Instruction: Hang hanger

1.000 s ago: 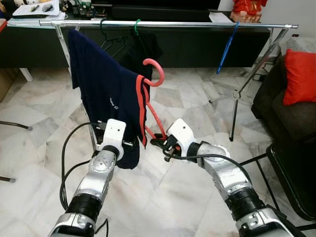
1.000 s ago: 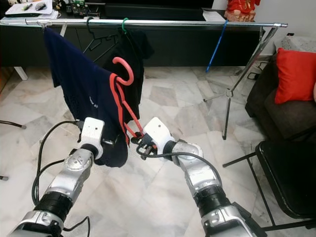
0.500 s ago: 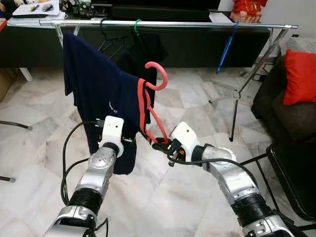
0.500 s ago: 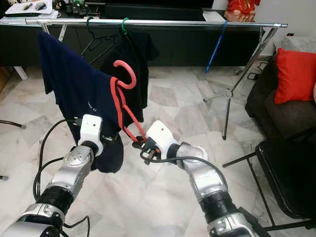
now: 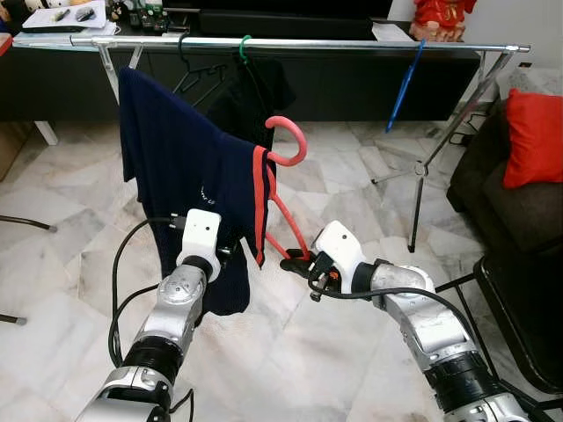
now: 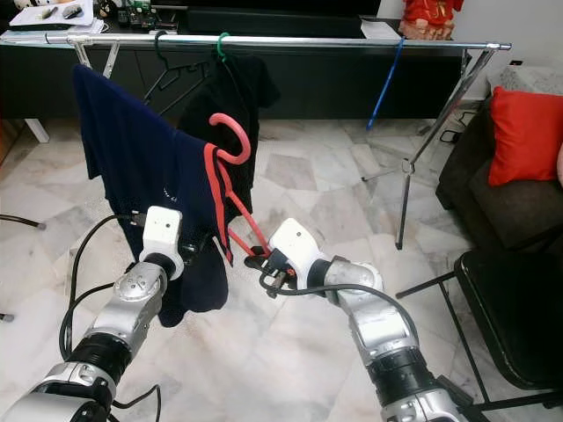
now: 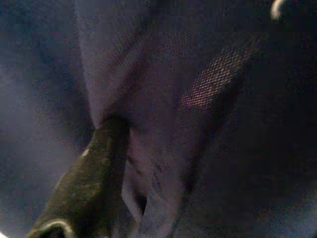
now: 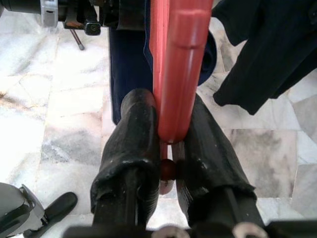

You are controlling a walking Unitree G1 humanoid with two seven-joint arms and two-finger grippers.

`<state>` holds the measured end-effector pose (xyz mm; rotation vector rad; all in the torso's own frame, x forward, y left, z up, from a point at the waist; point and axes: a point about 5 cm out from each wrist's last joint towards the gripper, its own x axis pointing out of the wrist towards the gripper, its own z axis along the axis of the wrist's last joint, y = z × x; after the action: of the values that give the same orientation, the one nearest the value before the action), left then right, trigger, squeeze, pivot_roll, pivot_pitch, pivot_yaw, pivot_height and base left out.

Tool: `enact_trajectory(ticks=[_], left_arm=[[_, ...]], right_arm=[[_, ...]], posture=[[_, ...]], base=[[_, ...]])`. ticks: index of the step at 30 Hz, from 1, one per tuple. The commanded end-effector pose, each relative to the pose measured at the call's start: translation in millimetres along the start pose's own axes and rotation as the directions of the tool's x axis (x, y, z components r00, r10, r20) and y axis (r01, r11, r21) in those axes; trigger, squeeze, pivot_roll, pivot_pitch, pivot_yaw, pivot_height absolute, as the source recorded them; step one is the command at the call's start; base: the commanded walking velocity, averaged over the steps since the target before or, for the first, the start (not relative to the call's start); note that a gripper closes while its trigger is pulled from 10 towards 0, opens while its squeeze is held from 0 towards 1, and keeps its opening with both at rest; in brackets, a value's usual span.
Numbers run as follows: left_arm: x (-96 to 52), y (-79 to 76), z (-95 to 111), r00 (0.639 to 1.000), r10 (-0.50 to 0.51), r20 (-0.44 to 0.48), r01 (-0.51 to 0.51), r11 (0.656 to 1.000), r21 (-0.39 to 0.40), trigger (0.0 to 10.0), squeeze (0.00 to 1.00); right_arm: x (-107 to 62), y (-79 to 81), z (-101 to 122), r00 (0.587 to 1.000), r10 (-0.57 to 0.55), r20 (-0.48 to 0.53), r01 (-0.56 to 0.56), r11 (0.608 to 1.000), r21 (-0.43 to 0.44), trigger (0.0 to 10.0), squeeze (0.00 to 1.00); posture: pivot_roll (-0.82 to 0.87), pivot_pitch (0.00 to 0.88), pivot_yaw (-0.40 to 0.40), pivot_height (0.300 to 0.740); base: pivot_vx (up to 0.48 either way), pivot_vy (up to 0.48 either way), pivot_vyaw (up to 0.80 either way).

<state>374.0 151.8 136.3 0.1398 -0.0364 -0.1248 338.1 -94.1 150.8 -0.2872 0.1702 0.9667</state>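
Observation:
A red plastic hanger (image 5: 280, 189) carries a navy shirt (image 5: 180, 171) with a red neckline, held in the air in front of the clothes rail (image 5: 352, 42). Its hook (image 5: 290, 141) stands upright, well below the rail. My right gripper (image 5: 302, 262) is shut on the hanger's lower right end; in the right wrist view the red bar (image 8: 181, 64) sits pinched between both black fingers (image 8: 129, 144). My left gripper (image 5: 230, 253) is pressed into the shirt's lower part, and the left wrist view shows one finger (image 7: 94, 163) wrapped in navy cloth (image 7: 208, 99).
A black garment (image 5: 259, 88) on a green hook (image 5: 244, 44) and a bare black hanger (image 5: 195, 75) hang left of centre on the rail, a blue hanger (image 5: 403, 88) further right. The rack's legs (image 5: 418, 202), a dark sofa with red cushion (image 5: 532, 136) and a black chair (image 5: 528, 299) stand on the right.
The hanger and shirt have shifted a little to the right, the hook staying upright. My right gripper has moved right and slightly down with the hanger's end; the left gripper has barely moved.

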Motion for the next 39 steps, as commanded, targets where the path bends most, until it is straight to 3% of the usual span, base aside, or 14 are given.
enact_trajectory(ticks=[1,36,39], left_arm=[[-1.5,-3.2,-4,1.000,-0.013,-0.005,0.013,1.000,-0.018,0.0,0.00],[-6.5,-7.3,-9,0.999,-0.052,0.016,0.052,0.998,-0.028,0.0,0.00],[-6.8,-6.8,-10,0.999,-0.050,0.015,0.050,0.998,-0.027,0.0,0.00]], right_arm=[[-2.5,2.1,8,0.999,0.005,0.042,-0.005,1.000,-0.014,0.0,0.00],[-7.4,0.0,0,1.000,-0.020,0.013,0.020,1.000,-0.014,0.0,0.00],[-9.0,-1.7,-8,0.999,-0.022,-0.023,0.022,0.999,-0.025,0.0,0.00]], posture=[[-0.04,0.152,-0.103,0.740],[-0.04,0.163,-0.102,0.740],[-0.03,0.166,-0.105,0.740]], base=[[0.000,0.000,0.00],[0.000,0.000,0.00],[0.000,0.000,0.00]])
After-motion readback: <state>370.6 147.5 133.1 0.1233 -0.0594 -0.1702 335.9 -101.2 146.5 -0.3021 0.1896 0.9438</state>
